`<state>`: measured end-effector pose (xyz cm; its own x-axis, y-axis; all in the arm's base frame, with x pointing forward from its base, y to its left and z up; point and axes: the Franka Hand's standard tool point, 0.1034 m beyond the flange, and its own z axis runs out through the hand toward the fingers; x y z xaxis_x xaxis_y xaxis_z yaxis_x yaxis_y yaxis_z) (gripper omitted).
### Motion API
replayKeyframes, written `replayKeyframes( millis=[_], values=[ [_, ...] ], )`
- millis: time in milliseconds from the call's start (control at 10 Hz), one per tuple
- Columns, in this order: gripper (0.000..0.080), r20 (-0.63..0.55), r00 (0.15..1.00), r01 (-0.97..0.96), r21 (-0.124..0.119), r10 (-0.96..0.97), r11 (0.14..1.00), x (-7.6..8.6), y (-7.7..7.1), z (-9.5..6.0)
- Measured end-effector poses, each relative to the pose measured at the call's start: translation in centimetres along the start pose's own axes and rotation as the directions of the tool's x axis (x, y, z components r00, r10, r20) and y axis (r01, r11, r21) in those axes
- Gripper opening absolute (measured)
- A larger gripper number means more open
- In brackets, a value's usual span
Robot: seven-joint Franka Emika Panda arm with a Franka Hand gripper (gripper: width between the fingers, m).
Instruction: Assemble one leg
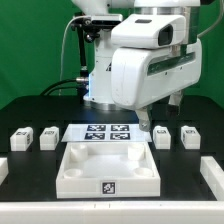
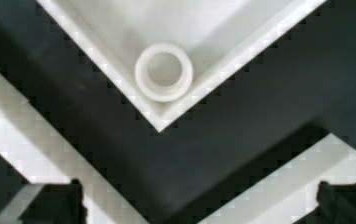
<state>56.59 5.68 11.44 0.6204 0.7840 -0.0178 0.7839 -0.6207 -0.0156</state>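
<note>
Several small white legs stand on the black table. Two are at the exterior view's left (image 1: 21, 138) (image 1: 47, 137) and two at its right (image 1: 162, 135) (image 1: 188, 134). The large white tray-like part (image 1: 70, 172) lies at the front middle, with a tag on its front wall. My gripper (image 1: 160, 112) hangs near the tray's front right corner. In the wrist view my gripper (image 2: 193, 206) is open and empty, with dark fingertips (image 2: 43, 205) wide apart. Below it is a corner of the tray (image 2: 86, 30) with a round socket (image 2: 164, 72). No leg shows in the wrist view.
The marker board (image 1: 107, 133) lies flat behind the tray. White rims show at the table's far left (image 1: 3, 170) and far right (image 1: 212, 176). The arm's white body fills the upper right of the exterior view.
</note>
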Motion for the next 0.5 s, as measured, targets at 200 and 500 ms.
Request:
replayKeyframes(
  millis=[200, 500],
  values=[
    [0.0650, 0.000, 1.000, 0.000, 0.000, 0.000, 1.000, -0.01, -0.01, 0.02],
    [0.0650, 0.000, 1.000, 0.000, 0.001, 0.000, 1.000, -0.01, -0.01, 0.04]
  ],
)
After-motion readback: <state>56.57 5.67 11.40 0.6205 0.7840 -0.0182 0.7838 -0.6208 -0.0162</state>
